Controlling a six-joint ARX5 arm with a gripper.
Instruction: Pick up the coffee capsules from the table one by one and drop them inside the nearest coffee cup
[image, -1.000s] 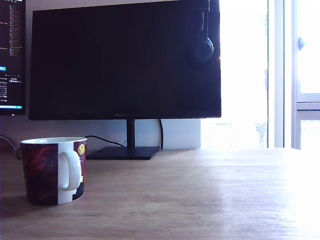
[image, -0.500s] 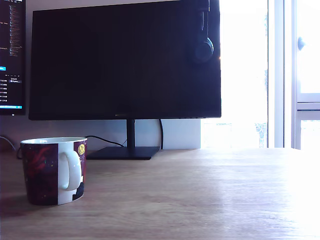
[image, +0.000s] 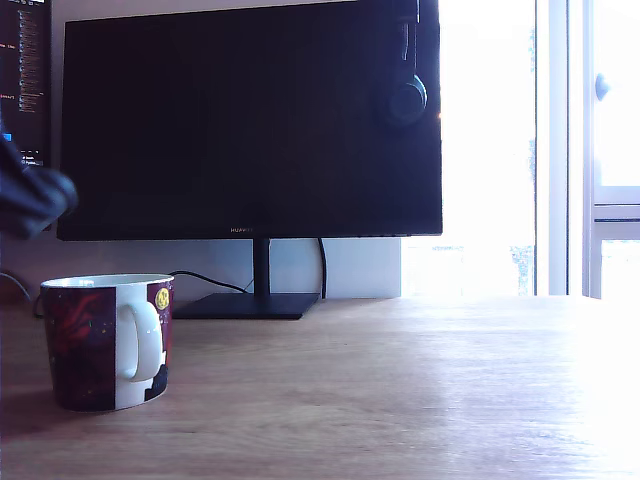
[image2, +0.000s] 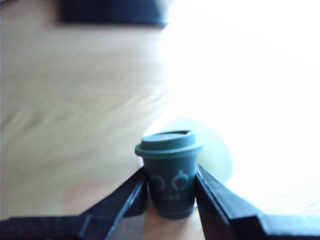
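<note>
At the exterior view's left edge the gripper (image: 30, 200) has just appeared above the coffee cup (image: 105, 340). Between its jaws, gripped on both sides, sits a dark green capsule (image2: 170, 175), likely ready for dropping.

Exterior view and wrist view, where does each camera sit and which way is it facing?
Exterior view: low, near desk height, looking across the table at the coffee cup and a monitor; a dark blur at its left edge is probably the arm.
Wrist view: on the arm, looking forward and down past the gripper, shut on a green coffee capsule.
Shared: only the wooden table for certain.
</note>
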